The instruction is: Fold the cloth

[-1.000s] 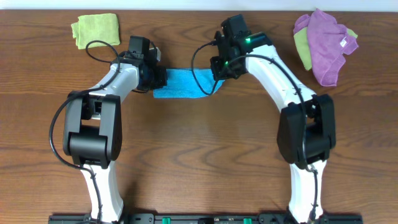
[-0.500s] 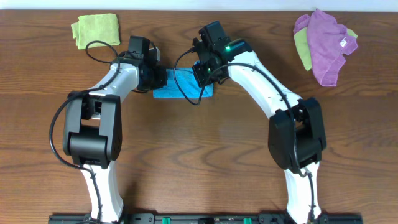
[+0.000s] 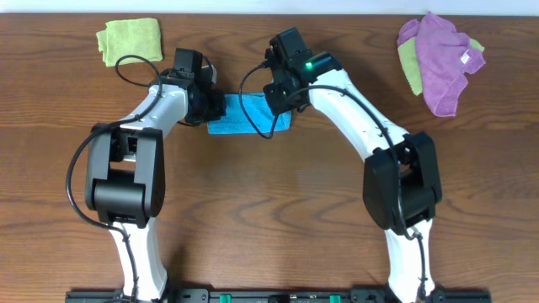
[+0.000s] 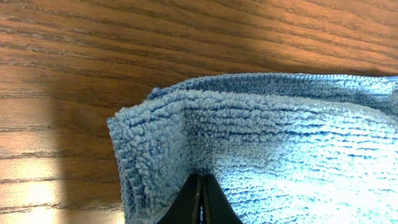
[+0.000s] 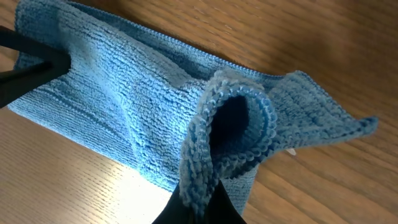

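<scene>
The blue cloth (image 3: 244,118) is shown on the wooden table (image 3: 278,219), towards the far side and midway between the two arms, partly folded into a short strip. Its left end is held down by the left gripper (image 4: 200,198), whose fingers are pressed together with their tips resting on top of the cloth, in from its edge; that end lies flat on the wood. The right end is clamped by the right gripper (image 5: 200,198), its fingers closed on a raised loop of the fabric that is curled over and lifted above the flat part. One loose corner is seen spread on the wood beyond the loop. A lime-green cloth (image 3: 129,39) is laid at the far left, well apart. A purple cloth (image 3: 442,59) is heaped at the far right, over another green cloth (image 3: 410,66).
</scene>
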You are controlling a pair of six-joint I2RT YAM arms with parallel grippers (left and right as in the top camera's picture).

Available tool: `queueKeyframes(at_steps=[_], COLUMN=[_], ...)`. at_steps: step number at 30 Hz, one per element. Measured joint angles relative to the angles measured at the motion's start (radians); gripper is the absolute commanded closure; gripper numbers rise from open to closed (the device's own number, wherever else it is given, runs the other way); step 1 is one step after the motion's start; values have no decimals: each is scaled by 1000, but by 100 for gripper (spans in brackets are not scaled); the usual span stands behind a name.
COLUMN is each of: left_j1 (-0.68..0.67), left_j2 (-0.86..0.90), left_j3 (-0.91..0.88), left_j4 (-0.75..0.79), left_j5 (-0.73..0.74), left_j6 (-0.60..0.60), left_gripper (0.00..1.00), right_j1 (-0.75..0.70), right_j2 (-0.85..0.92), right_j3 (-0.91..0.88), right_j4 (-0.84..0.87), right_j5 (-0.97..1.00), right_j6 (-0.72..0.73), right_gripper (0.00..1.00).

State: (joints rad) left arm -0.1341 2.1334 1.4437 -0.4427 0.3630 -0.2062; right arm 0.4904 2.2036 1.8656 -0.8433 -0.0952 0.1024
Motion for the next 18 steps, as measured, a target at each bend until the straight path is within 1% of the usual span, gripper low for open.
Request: queueKeyframes(at_steps=[5, 12, 18], left_j1=[5, 35, 87], left_j2=[14, 19, 19], left_j3=[54, 209, 319], left_j4=[-74, -182, -241], left_j5=[0, -9, -19], left_j6=[1, 10, 31], left_gripper=[94, 94, 94], right_j1=[26, 34, 35], right_j2=[0, 0, 0], right_j3=[0, 0, 0], right_j4=[8, 8, 11], right_j5=[2, 6, 6], right_j6=[0, 0, 0], right_gripper=[98, 99, 98])
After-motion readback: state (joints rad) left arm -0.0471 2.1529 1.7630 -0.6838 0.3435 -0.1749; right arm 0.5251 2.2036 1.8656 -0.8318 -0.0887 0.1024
